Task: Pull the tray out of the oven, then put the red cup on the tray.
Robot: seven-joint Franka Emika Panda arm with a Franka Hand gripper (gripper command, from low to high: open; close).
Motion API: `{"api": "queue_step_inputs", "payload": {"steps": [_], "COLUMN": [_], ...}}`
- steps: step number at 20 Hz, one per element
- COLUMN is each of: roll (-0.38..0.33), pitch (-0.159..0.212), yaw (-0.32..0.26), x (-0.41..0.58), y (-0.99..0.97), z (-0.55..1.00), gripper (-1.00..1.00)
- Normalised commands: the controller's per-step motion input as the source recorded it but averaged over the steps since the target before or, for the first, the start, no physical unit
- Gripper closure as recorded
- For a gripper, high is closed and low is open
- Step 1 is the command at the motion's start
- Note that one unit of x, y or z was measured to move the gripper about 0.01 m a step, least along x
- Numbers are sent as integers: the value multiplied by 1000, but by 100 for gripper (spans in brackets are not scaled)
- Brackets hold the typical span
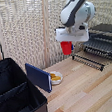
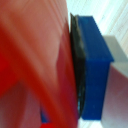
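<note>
Pale wooden desk (image 1: 91, 90) carries everything; nearest stands an open black case (image 1: 16, 94), a blue panel (image 1: 38, 77) beside it, then a white bowl of yellow food (image 1: 55, 77); above mid-desk the pincer (image 1: 66, 46) grips the red cup (image 1: 66, 47), held in the air; farthest, the tray (image 1: 102, 48) sticks out of the oven (image 1: 107, 33), above its lowered door (image 1: 87, 59); cane screen (image 1: 23, 26) behind.

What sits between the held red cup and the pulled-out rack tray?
Nothing: in the exterior view, only air and bare wooden table separate the small red cup from the dark barred tray.
</note>
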Motion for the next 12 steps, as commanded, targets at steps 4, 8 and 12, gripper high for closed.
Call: {"api": "queue_step_inputs", "payload": {"steps": [4, 8, 12], "roll": [0, 11, 40], "pitch": [81, 62, 53], "yaw": [-210, -155, -111], "x": [434, 345, 141], "y": [-366, -563, -733], "z": [671, 590, 469], "gripper": [100, 100, 100]}}
